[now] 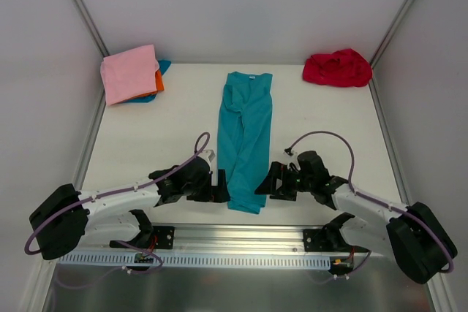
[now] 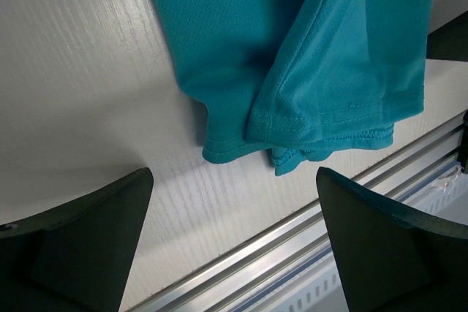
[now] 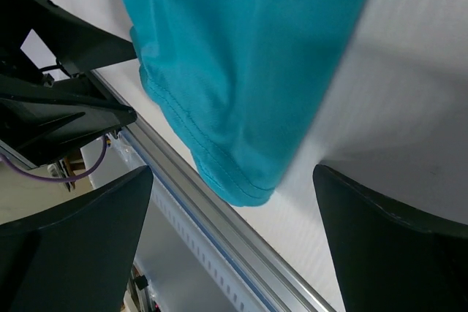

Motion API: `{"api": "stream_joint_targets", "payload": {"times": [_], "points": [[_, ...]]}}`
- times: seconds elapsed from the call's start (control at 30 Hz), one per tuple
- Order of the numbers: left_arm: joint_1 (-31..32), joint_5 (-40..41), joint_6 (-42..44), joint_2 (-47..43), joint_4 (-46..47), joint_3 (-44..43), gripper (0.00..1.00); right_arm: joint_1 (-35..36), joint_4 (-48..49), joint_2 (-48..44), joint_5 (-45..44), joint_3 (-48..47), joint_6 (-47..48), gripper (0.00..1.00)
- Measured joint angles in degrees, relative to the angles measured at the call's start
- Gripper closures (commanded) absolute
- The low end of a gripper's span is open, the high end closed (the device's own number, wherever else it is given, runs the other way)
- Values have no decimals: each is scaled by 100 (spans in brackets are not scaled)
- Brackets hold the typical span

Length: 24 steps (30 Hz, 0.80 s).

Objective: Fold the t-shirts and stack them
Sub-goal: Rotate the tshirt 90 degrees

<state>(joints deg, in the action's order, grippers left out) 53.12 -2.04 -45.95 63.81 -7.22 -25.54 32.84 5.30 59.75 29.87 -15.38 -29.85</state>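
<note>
Nearest to me are the dark fingers of my left hand (image 2: 232, 180) and my right hand (image 3: 232, 173), both spread wide and holding nothing, set on either side of the near hem of the teal t-shirt (image 1: 245, 137). That shirt lies in the middle of the worktop (image 1: 168, 129) as a long narrow strip, sides turned in, its white neck label (image 1: 252, 76) at the far end and its hem close to the metal rail (image 1: 241, 235). I judge it half folded: the crosswise fold is not yet made. In the far left corner sits the stack, the pink t-shirt (image 1: 130, 72) on top with edges of the orange t-shirt (image 1: 158, 82) and the blue t-shirt (image 1: 142, 98) showing beneath, so three look finished. The red t-shirt (image 1: 338, 68) lies crumpled in the far right corner, well apart and unfolded. Left, by my reckoning: finish and stack the teal, then do the red.
</note>
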Motion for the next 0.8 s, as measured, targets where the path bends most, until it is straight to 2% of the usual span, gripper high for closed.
{"api": "stream_joint_targets", "payload": {"times": [0.13, 0.23, 0.4, 0.6, 0.7, 0.8], "points": [[2, 120, -24, 2, 201, 66, 1, 326, 448, 297, -81, -44, -181, 1], [2, 199, -85, 2, 321, 105, 1, 391, 367, 264, -212, -92, -227, 1], [0, 280, -144, -142, 382, 208, 1, 455, -931, -59, -717, -708, -42, 1], [2, 389, -310, -1008, 72, 553, 1, 717, -2446, -166, -1436, -2503, 269, 2], [2, 422, -380, -1401, -101, 597, 1, 1241, -3038, 254, -2103, -3289, 341, 3], [2, 446, -404, -1685, -269, 597, 1, 1963, -3683, 1095, -2903, -3926, 323, 3]]}}
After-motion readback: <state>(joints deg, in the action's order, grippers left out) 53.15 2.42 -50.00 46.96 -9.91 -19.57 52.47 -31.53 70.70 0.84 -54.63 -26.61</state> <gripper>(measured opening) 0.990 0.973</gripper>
